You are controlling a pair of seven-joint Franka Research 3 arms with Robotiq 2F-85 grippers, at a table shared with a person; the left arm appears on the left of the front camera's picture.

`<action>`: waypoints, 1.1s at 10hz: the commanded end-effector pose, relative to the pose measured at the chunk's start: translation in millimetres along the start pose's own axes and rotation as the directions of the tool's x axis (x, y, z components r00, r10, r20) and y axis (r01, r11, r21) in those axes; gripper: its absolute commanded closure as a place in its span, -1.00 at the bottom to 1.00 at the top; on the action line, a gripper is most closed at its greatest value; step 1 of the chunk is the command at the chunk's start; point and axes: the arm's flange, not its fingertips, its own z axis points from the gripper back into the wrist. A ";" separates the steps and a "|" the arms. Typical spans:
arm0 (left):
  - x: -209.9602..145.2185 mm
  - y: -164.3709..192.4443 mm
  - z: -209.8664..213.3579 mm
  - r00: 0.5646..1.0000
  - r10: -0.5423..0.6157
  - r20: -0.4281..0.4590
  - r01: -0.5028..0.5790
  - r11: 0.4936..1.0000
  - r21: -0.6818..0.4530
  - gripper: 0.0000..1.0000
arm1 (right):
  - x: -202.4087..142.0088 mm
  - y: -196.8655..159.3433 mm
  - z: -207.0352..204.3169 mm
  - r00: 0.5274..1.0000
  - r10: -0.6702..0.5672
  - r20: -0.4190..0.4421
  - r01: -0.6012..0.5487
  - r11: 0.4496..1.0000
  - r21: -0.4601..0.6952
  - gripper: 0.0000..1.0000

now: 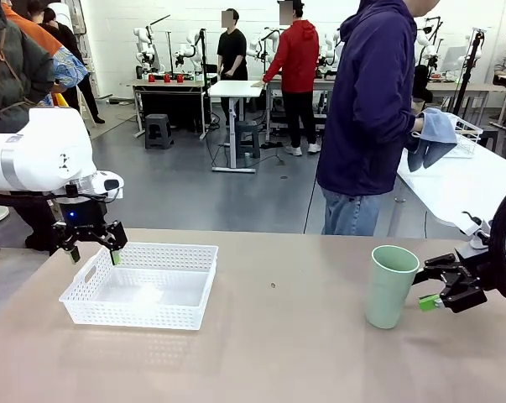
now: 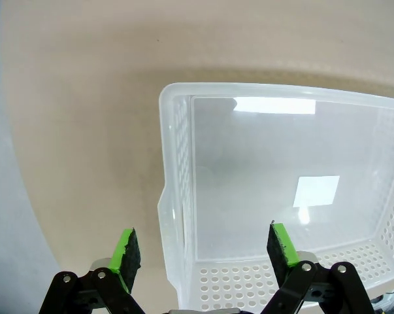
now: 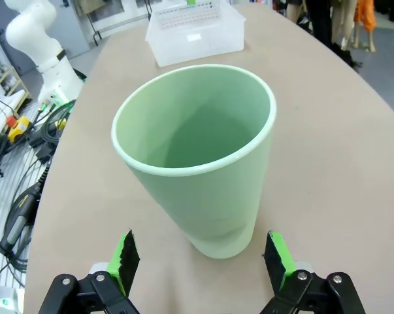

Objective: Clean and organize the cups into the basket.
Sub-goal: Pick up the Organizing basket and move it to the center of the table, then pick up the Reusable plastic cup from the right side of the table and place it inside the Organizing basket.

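The pale mint green cup (image 1: 391, 285) stands upright on the tan table at the right. My right gripper (image 1: 425, 285) is open and level with its lower half, just to its right and not touching. In the right wrist view the cup (image 3: 203, 163) stands just ahead of the gripper (image 3: 200, 260), between the lines of its spread fingers. The white mesh basket (image 1: 152, 248) sits at the left with nothing in it. My left gripper (image 1: 95, 255) hangs open over its left wall. One pad (image 2: 126, 252) is outside the basket wall (image 2: 174, 196), the other (image 2: 281, 244) over the inside.
A person in a navy hoodie (image 1: 370, 109) stands at the far side, right of centre, holding a blue cloth (image 1: 439, 130). Behind them is a white table with a wire basket (image 1: 469, 134). Cables (image 3: 27, 190) hang past the table edge in the right wrist view.
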 end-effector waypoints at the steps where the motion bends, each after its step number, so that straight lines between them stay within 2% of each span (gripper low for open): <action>1: 0.3 -1.0 -2.4 1.000 -0.003 -0.004 0.003 1.000 -0.012 -1.00 | -3.2 2.2 -0.3 1.000 0.007 -0.014 -0.007 1.000 0.017 -1.00; 6: 0.3 -1.0 -2.4 1.000 -0.003 -0.004 0.003 1.000 -0.012 -1.00 | -0.9 0.7 -0.2 1.000 0.002 -0.007 -0.002 1.000 0.007 -1.00; 7: 0.3 -1.0 -2.4 1.000 -0.003 -0.004 0.003 1.000 -0.012 -1.00 | 1.2 -0.7 -4.0 0.997 0.074 -0.001 -0.074 0.997 0.023 -1.00; 8: 0.0 -0.2 -1.6 1.000 0.000 -0.003 0.000 1.000 0.001 -1.00 | 4.4 -1.2 -7.5 0.994 0.110 0.016 -0.110 0.994 -0.008 -1.00; 11: -17.2 1.1 -13.3 0.998 -0.057 0.002 0.057 0.998 0.025 -1.00 | 6.5 -2.4 -14.3 0.983 0.181 0.040 -0.179 0.982 -0.055 -1.00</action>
